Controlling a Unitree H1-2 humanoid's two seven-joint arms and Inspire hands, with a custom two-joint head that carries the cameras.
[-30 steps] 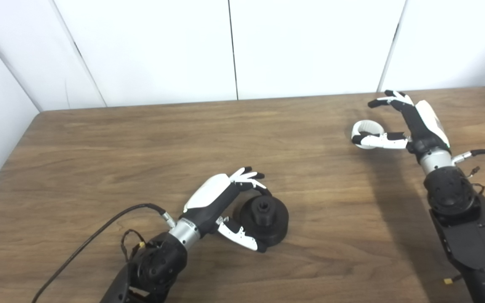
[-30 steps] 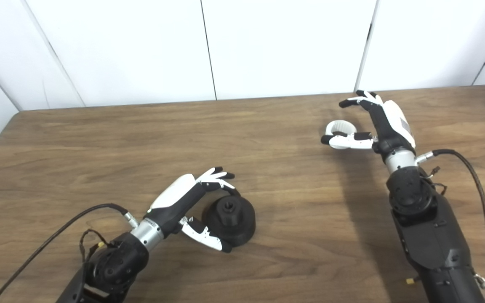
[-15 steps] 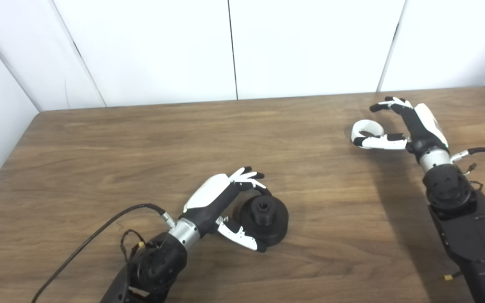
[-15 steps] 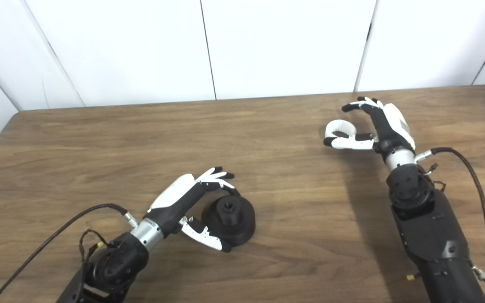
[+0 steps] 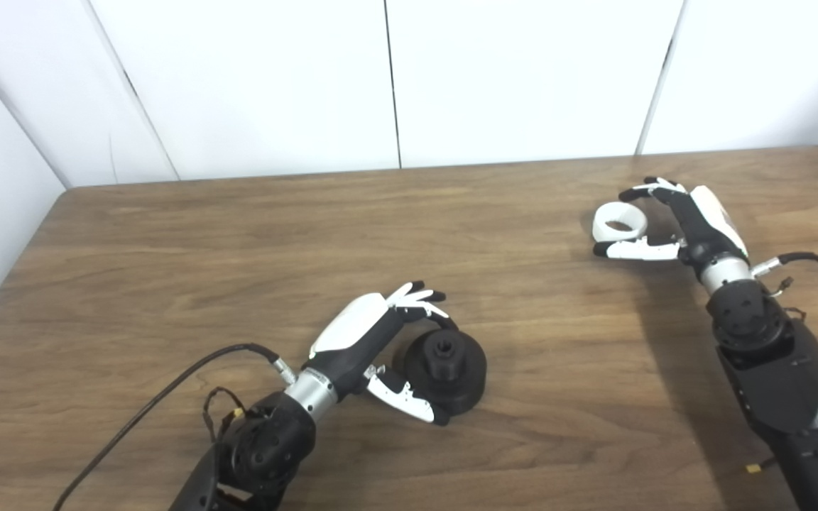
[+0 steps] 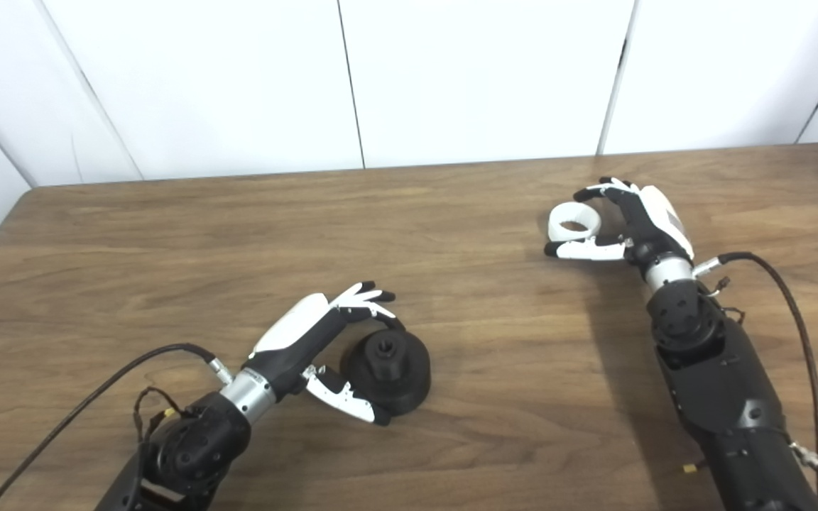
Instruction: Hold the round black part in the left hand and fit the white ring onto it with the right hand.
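The round black part (image 5: 446,370) stands on the wooden table (image 5: 238,241), near the front and left of centre. My left hand (image 5: 363,332) wraps it from the left. Its fingers (image 5: 420,297) curl over the far rim and the thumb (image 5: 403,402) presses the near side. The white ring (image 5: 618,221) lies flat on the table at the right. My right hand (image 5: 696,218) brackets the ring, with fingers (image 5: 647,190) arched just behind it and the thumb (image 5: 629,249) stretched along its near side. The ring shows whole between them, with small gaps to fingers and thumb.
White wall panels (image 5: 395,78) rise behind the table's far edge. Black cables (image 5: 167,387) (image 5: 817,261) trail from my left forearm and my right wrist across the tabletop. Bare wood separates the two hands.
My right hand has come down and drawn back toward me, its fingers now closer to the white ring. The left hand and the black part have not moved.
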